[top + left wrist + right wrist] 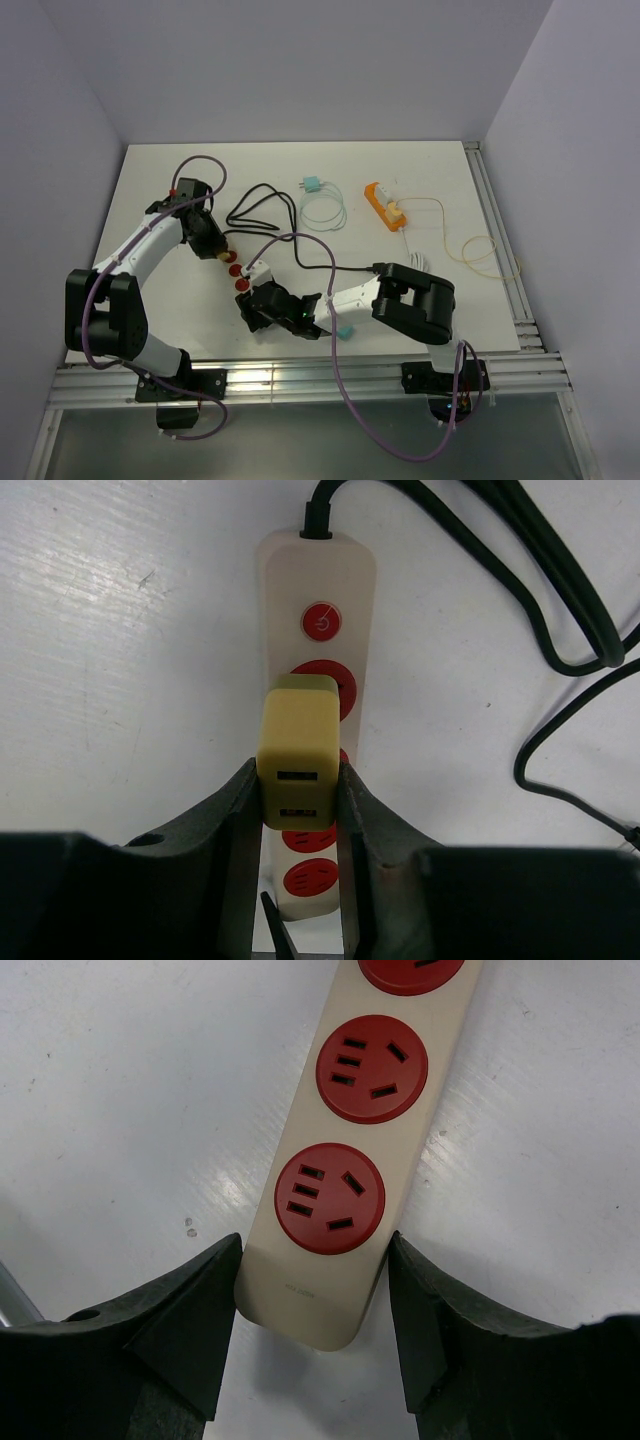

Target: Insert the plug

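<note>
My left pincer (298, 780) is closed on the yellow plug (298, 730); one finger presses on each of its sides, and its two small ports look toward my wrist camera. I hold the plug directly over the power strip (315, 570), which lies flat on the white surface (420, 170). In the left wrist view the red switch (321, 622) is at 12 o'clock from the plug. The plug covers part of the socket (330, 675) just below the switch and most of the next one. Two more sockets show at 6 o'clock, between my fingers.

My right pincer (315, 1250) stands around the far end of the same strip. Its two fingers seem to touch the long sides of the strip, so I judge that it holds the strip steady. The last socket (330, 1198) lies free between them.

So the picking up and the bringing of the plug to the strip are done, and the strip is fixed. The pins are hidden under the plug, so I cannot tell whether they are already in the holes. I judge that the pressing down is not finished. What is left is to push the plug fully in and then to let it go.
</note>
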Action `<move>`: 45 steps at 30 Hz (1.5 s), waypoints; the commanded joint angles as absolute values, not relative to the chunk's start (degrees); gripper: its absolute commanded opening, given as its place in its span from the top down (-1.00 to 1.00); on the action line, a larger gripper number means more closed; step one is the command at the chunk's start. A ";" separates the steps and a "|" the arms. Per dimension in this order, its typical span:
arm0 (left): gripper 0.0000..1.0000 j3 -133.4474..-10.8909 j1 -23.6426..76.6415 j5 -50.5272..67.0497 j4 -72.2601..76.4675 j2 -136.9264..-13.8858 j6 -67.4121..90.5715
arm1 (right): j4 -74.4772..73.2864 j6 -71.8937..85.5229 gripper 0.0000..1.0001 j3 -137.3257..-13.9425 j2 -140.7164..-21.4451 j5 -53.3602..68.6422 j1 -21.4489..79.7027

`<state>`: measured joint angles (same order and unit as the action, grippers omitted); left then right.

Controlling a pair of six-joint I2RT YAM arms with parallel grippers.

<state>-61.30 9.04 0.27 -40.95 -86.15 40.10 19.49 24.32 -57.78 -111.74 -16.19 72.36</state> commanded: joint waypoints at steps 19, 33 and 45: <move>1.00 -60.29 9.40 1.58 -42.19 -86.57 39.90 | 10.20 22.68 1.00 -55.99 -113.03 -15.73 71.72; 1.00 -61.61 10.28 0.53 -43.41 -80.95 41.57 | 9.93 22.50 1.00 -56.16 -113.29 -15.38 71.63; 1.00 -59.15 10.63 -1.48 -42.37 -82.18 40.78 | 9.93 22.50 1.00 -56.07 -113.20 -15.29 71.72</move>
<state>-59.70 10.33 0.73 -43.81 -82.13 41.19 19.31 24.34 -57.82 -111.74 -15.64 72.23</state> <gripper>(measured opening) 0.341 0.640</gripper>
